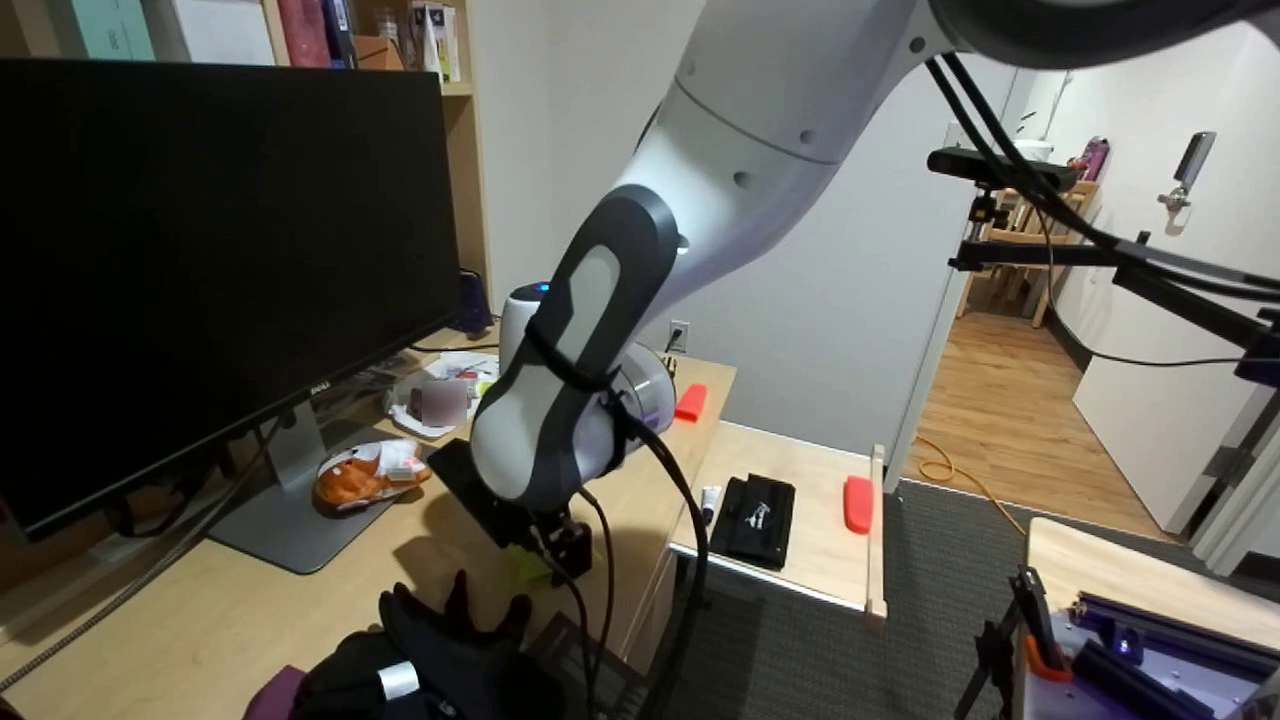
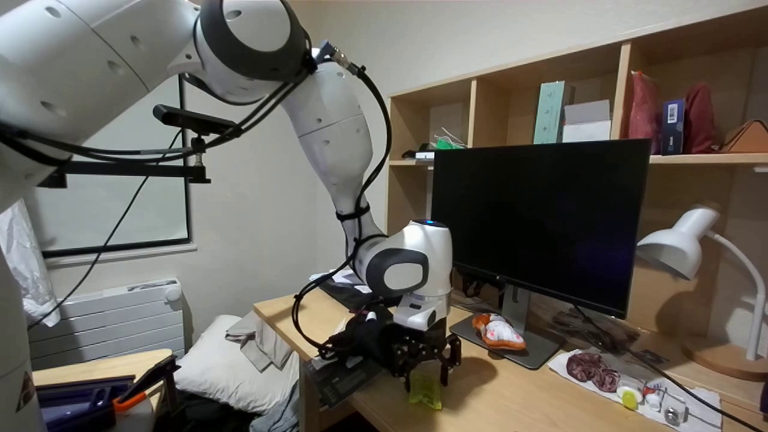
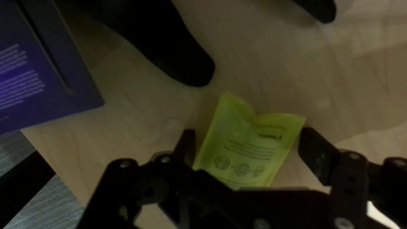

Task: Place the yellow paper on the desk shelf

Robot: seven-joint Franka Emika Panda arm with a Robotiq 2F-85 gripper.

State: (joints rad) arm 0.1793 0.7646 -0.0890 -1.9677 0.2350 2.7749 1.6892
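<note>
Because the thin yellow-green printed paper packet [image 3: 246, 151] appears to be laid almost flat on the broad pale-wood desktop [image 3: 136, 124], little edge is offered to the black fingertips [image 3: 316, 156], and the packet could be skimmed over or merely crumpled if the pinch is made too high; if it is made too low, the fingertips may be jammed against the desktop. The packet is straddled by the black two-fingered gripper [image 3: 248, 143], whose jaws are spread wide, with nothing seen to be gripped; whether a corner is touched by the fingertip beside it is not clear. As a black fabric glove [image 3: 190, 62] is placed just beside the packet, it could be brushed or caught by any sideways drift. The small rectangular pale-wood panel [image 1: 820, 480], judged to be the desk shelf, is set well apart from the packet, seemingly lower than the desktop, and is partly taken up by a folded black pouch [image 1: 755, 522] and a red oblong object [image 1: 858, 505], so a loosely pinched packet might be dropped short of it or left on the pouch. In both exterior views the white-and-grey jointed arm [image 2: 336, 135] is seen stretched over the desktop, its forearm sloped, its wrist bent and the gripper pointed down at the packet.
</note>
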